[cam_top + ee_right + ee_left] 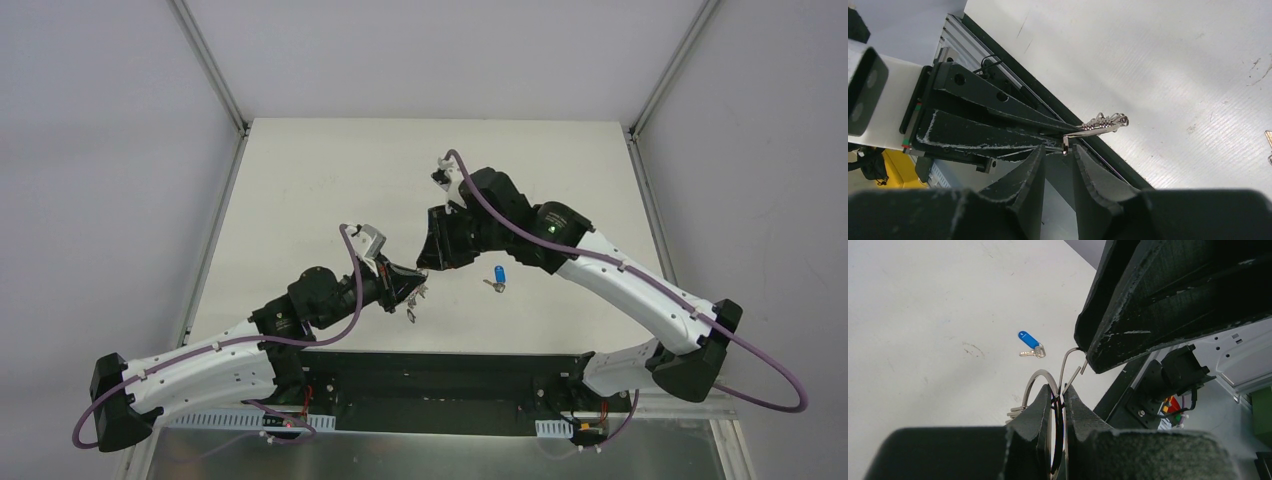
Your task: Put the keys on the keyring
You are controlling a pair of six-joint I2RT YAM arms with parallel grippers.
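Here, thin round silver wire keyring (1041,371) in rough black left gripper (1058,393).

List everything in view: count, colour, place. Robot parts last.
tagged key: one, silver with a blue tag, flat on the table to the right of both grippers, touching neither.
plain keys: a small bunch, number unclear, silver, hanging on the keyring.
keyring: one, silver wire, clamped in the left gripper, with one end sprung out toward the right gripper.
table: one, white, under everything.
left gripper: one, black, shut on the keyring.
right gripper: one, black, jaws narrow on either side of the ring's sprung end; grip unclear.
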